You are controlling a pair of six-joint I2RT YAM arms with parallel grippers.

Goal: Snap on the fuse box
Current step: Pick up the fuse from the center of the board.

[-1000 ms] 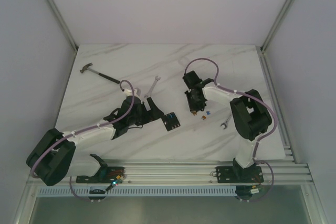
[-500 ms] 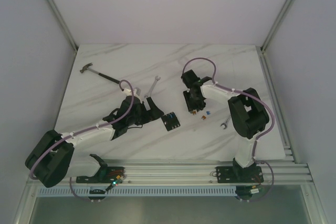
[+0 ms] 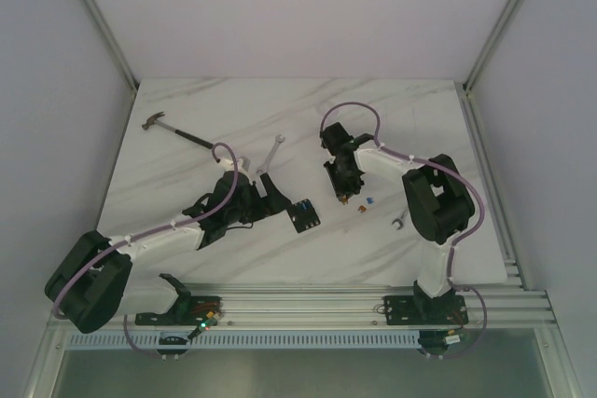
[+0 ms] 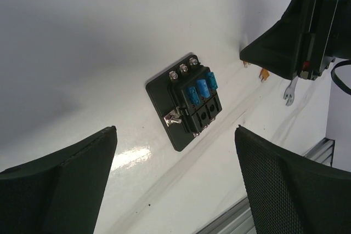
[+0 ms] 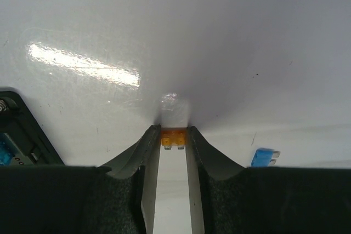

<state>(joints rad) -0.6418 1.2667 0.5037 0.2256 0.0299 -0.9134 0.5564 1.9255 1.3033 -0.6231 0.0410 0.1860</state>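
The fuse box (image 3: 303, 215) is a small black block on a black plate, lying flat on the table between the arms. In the left wrist view the fuse box (image 4: 189, 105) shows three blue fuses and several bare slots. My left gripper (image 3: 272, 195) is open and empty just left of it, its fingers (image 4: 60, 184) wide apart. My right gripper (image 3: 346, 189) points down at the table, right of the box. In the right wrist view it (image 5: 173, 135) is shut on a small amber fuse (image 5: 173, 137) at its tips, touching the table.
A loose blue fuse (image 5: 265, 157) and a loose amber fuse (image 3: 358, 209) lie right of my right gripper. A small wrench (image 3: 399, 221) lies further right. Another wrench (image 3: 270, 154) and a hammer (image 3: 173, 130) lie at the back left.
My right arm's wrist has shifted slightly left over the fuses. The left arm and the fuse box have not visibly moved.
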